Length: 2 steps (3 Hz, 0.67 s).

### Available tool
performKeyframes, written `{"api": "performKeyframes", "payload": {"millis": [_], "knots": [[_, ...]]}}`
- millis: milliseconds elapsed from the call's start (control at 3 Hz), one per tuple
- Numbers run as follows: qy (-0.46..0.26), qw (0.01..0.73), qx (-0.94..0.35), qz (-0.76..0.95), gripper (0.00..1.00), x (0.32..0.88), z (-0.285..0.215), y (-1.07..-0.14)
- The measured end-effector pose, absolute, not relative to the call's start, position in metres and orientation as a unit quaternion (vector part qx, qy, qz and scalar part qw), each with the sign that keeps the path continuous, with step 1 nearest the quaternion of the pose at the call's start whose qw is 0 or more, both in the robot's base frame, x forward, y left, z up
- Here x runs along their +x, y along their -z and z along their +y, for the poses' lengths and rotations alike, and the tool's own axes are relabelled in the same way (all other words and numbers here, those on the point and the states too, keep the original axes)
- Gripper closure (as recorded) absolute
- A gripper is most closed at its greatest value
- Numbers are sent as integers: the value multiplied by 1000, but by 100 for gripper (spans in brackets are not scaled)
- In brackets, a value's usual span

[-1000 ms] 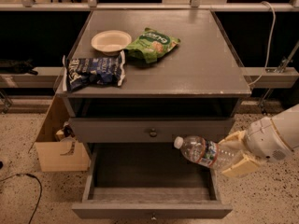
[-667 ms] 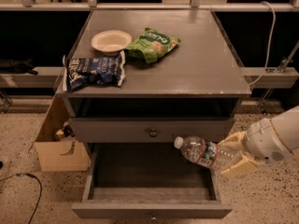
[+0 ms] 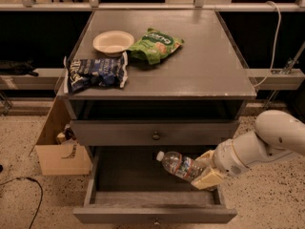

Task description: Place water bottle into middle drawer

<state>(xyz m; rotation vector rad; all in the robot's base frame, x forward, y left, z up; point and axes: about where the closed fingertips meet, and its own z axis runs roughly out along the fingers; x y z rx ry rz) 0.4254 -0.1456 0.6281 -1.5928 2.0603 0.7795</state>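
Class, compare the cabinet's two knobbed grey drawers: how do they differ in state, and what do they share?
The upper drawer is pushed shut; the middle drawer is pulled wide open. The upper drawer shows only its front; the middle drawer shows its inside floor, with the gripper holding the water bottle tilted above it. Both are wide, grey and knobbed at front centre.

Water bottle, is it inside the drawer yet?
Not quite. Done: the middle drawer is pulled open and the water bottle is picked up. In hand: the gripper holds the bottle tilted, cap to the left, above the drawer's right side. Left: lower it in and let go.
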Motion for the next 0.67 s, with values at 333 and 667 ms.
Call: {"api": "performKeyframes", "payload": {"millis": [333,667], "knots": [[-286,205,-575,738,100,432,-139,-620],[-289,191,-575,741,100,448,-132,-604]]}}
